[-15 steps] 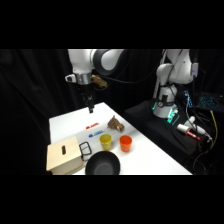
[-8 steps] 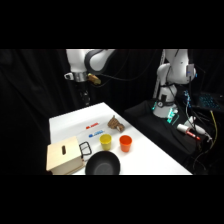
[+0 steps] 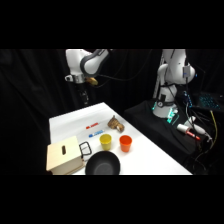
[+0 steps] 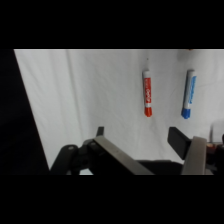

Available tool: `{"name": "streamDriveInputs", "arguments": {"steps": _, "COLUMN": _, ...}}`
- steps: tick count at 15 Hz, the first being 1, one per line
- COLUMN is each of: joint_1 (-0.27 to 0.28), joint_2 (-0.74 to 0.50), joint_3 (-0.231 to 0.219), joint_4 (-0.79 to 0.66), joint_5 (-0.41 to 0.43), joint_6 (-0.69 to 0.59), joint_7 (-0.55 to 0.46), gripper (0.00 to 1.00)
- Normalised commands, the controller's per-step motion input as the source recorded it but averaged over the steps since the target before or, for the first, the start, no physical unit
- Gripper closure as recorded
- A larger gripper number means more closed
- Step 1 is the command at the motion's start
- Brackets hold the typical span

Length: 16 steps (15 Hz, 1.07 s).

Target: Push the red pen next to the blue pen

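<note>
The red pen [image 3: 92,125] lies on the white table [image 3: 65,125] toward its far side, and the blue pen [image 3: 95,134] lies a short way nearer, roughly parallel to it. In the wrist view the red pen [image 4: 147,93] and the blue pen [image 4: 188,94] lie side by side with a gap of table between them. My gripper [image 3: 86,97] hangs above the table's far edge, behind the pens and well clear of them. Seen from the wrist, the gripper [image 4: 139,136] is open and holds nothing.
A brown object [image 3: 116,124] sits just right of the pens. In front of them stand a yellow cup [image 3: 105,141] and an orange cup [image 3: 125,143]. A black bowl [image 3: 102,164] and a wooden box [image 3: 64,157] occupy the near edge.
The gripper has come down a little and moved well back, away from the pens. Neither pen has moved.
</note>
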Motion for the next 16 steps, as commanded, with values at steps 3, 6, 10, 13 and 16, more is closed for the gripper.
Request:
{"name": "streamDriveInputs", "arguments": {"steps": 3, "joint_1": -0.106, "joint_2": 0.19, "joint_3": 0.007, "joint_4": 0.16, "joint_5": 0.091, "joint_6": 0.12, "joint_7": -0.17, "gripper": 0.00}}
{"name": "streamDriveInputs", "arguments": {"steps": 6, "joint_1": -0.090, "joint_2": 0.18, "joint_3": 0.018, "joint_4": 0.11, "joint_5": 0.078, "joint_6": 0.16, "joint_7": -0.17, "gripper": 0.00}}
{"name": "streamDriveInputs", "arguments": {"steps": 10, "joint_1": -0.049, "joint_2": 0.26, "joint_3": 0.052, "joint_4": 0.21, "joint_5": 0.077, "joint_6": 0.14, "joint_7": -0.10, "gripper": 0.00}}
{"name": "streamDriveInputs", "arguments": {"steps": 13, "joint_1": -0.031, "joint_2": 0.36, "joint_3": 0.075, "joint_4": 0.36, "joint_5": 0.086, "joint_6": 0.13, "joint_7": -0.02, "gripper": 0.00}}
{"name": "streamDriveInputs", "arguments": {"steps": 16, "joint_1": -0.034, "joint_2": 0.36, "joint_3": 0.038, "joint_4": 0.41, "joint_5": 0.044, "joint_6": 0.08, "joint_7": 0.01, "gripper": 0.00}}
